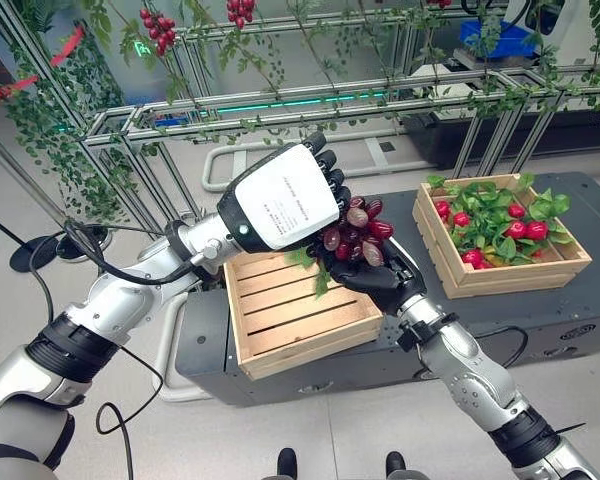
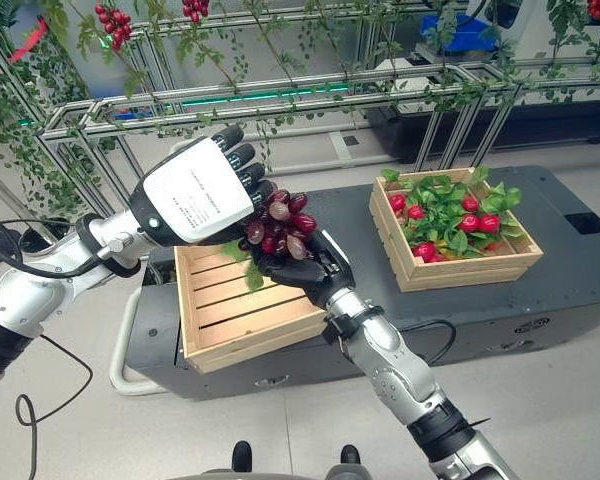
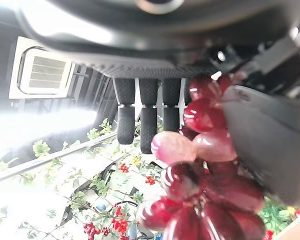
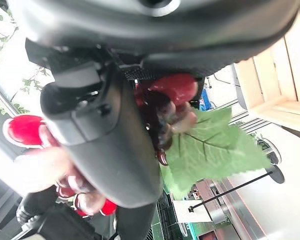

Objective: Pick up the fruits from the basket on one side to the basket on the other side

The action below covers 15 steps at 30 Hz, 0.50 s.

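A bunch of dark red grapes (image 1: 358, 235) with a green leaf (image 4: 215, 150) hangs between both hands above the empty slatted wooden basket (image 1: 280, 320). My right hand (image 1: 380, 280) cups the bunch from below, its thumb (image 4: 115, 140) curled against the grapes (image 4: 172, 90). My left hand (image 1: 280, 195) lies over the bunch from the left, its fingers (image 3: 147, 115) straight beside the grapes (image 3: 200, 185). The other wooden basket (image 1: 520, 272), at the right, holds red fruits (image 1: 525, 230) among green leaves.
Both baskets stand on a low black platform (image 1: 580, 300). Behind it runs a metal frame (image 1: 280, 95) draped with leafy vines and hanging red fruit clusters (image 1: 158, 28). Bare floor lies in front of the platform.
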{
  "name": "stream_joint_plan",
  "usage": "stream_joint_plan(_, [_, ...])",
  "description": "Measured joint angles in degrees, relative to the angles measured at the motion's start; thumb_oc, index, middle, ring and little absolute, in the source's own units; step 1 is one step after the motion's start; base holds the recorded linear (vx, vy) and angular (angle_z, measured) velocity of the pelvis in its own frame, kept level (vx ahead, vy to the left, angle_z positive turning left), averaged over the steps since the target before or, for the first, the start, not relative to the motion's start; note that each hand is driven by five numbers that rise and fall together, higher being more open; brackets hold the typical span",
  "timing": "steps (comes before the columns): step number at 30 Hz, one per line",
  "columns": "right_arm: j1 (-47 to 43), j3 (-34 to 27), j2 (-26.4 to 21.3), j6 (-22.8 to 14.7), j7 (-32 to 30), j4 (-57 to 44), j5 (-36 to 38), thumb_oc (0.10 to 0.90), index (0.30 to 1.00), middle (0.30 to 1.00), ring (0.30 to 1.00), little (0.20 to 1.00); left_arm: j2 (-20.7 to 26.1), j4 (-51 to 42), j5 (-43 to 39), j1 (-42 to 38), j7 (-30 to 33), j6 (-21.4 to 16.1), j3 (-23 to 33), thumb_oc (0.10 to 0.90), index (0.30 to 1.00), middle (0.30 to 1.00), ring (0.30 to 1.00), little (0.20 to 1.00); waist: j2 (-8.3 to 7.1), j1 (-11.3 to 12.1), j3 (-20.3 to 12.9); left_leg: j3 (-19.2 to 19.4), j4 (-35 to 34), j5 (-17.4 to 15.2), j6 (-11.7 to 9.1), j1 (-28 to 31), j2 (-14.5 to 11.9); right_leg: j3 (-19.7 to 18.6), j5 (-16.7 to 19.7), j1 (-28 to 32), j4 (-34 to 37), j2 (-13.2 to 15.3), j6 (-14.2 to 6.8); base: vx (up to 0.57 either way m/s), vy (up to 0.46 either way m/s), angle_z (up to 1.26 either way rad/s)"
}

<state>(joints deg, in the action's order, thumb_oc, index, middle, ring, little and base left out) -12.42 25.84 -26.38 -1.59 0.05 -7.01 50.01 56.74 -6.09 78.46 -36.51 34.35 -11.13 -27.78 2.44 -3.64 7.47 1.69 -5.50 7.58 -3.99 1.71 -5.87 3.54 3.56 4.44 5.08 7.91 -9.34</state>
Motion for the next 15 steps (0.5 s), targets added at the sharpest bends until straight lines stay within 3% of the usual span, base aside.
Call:
stream_joint_plan(12, [0.6, -0.2, 0.1, 0.0, -2.4, 0.4, -0.1, 0.4, 0.3, 0.3, 0.3, 0.3, -0.3, -1.5, -0.4, 0.1, -1.0, -1.0, 0.0, 0.4, 0.3, 0.3, 0.3, 0.3, 0.02, 0.0, -0.5, 0.2, 0.0, 0.0, 0.0, 0.0, 0.0, -0.3, 0.0, -0.2, 0.0, 0.0, 0.0, -0.01, 0.0, 0.0])
stream_joint_plan(13, [0.7, -0.2, 0.1, 0.0, -2.4, 0.4, -0.1, 0.4, 0.3, 0.3, 0.3, 0.3, -0.3, -1.6, -0.7, 0.2, -1.0, -1.0, 0.0, 0.502, 0.453, 0.453, 0.453, 0.453, 0.02, 0.0, -0.5, 0.2, 0.0, 0.0, 0.0, -0.1, 0.0, -0.3, 0.0, -0.3, 0.0, 0.0, 0.0, 0.0, 0.0, 0.0])
stream_joint_plan(14, [0.7, -0.2, 0.1, 0.0, -2.4, 0.4, -0.1, 0.4, 0.3, 0.3, 0.3, 0.3, -0.3, -1.7, -1.1, 0.5, -1.0, -0.9, 0.0, 0.715, 0.773, 0.773, 0.773, 0.773, 0.02, 0.0, -0.5, 0.2, 0.0, 0.0, 0.0, -0.1, 0.0, -0.4, 0.0, -0.3, 0.0, 0.0, 0.0, 0.0, 0.0, 0.0])
stream_joint_plan(15, [0.8, -0.2, 0.1, 0.0, -2.4, 0.4, -0.1, 0.4, 0.3, 0.3, 0.3, 0.3, -0.3, -1.8, -2.1, 0.9, -1.0, -0.6, 0.0, 0.8, 0.9, 0.9, 0.9, 0.9, 0.03, 0.0, -0.5, 0.3, 0.0, 0.0, 0.0, -0.1, 0.0, -0.4, 0.0, -0.4, 0.0, 0.0, 0.0, -0.03, 0.001, -0.04])
